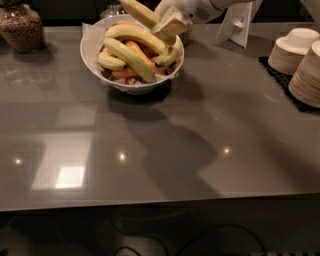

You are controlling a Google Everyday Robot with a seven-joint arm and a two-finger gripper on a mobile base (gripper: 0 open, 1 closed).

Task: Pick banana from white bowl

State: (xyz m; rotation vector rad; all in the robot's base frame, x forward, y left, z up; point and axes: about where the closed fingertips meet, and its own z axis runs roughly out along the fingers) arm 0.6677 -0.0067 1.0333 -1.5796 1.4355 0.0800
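Takes up nearly the whole view: a glossy grey table (pixel 210 130), mirroring small spots of light and one pale square patch; below its near edge, dark cables (pixel 200 240) on the floor.

Reaches in from the top edge: a white arm (pixel 205 7), ending over the far rim of the bowl.

Stands at the far side of the table, left of centre: the white bowl (pixel 91 57), deep and round, lined with white paper (pixel 88 34) that pokes above the rim; heaped inside, several yellow bananas (pixel 131 59) lying across one another, with orange pieces (pixel 142 50) beneath and between them.

Sit close together at the right edge: two stacks of paper bowls (pixel 300 50) on a black mat (pixel 277 75).

Stands at the far left corner: a glass jar (pixel 20 30) full of brown bits.

Leans just behind the arm, to its right: a white card stand (pixel 239 22).

Hangs over the far side of the bowl: the gripper (pixel 167 27), tan pads (pixel 173 24) pinched on the lower end of the banana (pixel 137 11); just under it, the topmost bananas of the heap.

Slants up and to the left from the gripper, above the bowl's rim and the heap: the banana, long and yellow; cannot tell whether its held end touches the fruit underneath.
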